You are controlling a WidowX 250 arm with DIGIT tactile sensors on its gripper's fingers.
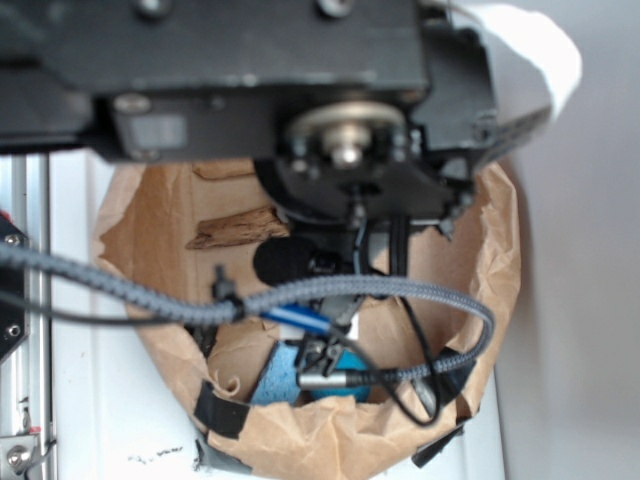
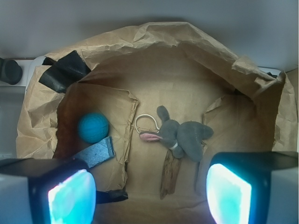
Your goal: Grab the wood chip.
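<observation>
Down inside the crumpled brown paper bag [image 2: 187, 51] is where it all sits, and the wrist view looks straight onto its floor. Largest first: the bag walls rise all round, patched with black tape [image 2: 63, 72] at the far left. Two torn paper flaps [image 2: 110, 112] fold in from left and right.

Next, the grey plush rabbit [image 2: 184, 137] lies mid-floor with a metal ring [image 2: 145, 123] at its ears. Left of it sit a blue ball [image 2: 93, 127] and a blue-grey block [image 2: 96, 154] just nearer.

Now the wood chip [image 2: 170, 175]: a rough brown sliver lying lengthwise toward the camera, its far end touching or tucked under the rabbit. In the exterior view it shows against the bag's left side [image 1: 240, 228], though the arm hides most of the floor.

The gripper [image 2: 149, 193] hangs above, fingers [image 2: 229, 191] spread wide and holding nothing; the chip sits between them, nearer the right one.

The risks, as I judge them: a closing pinch could catch the rabbit along with the chip, since they meet. The chip is thin and flat, so the fingers may skid over it. The right flap could snag on the descent.
</observation>
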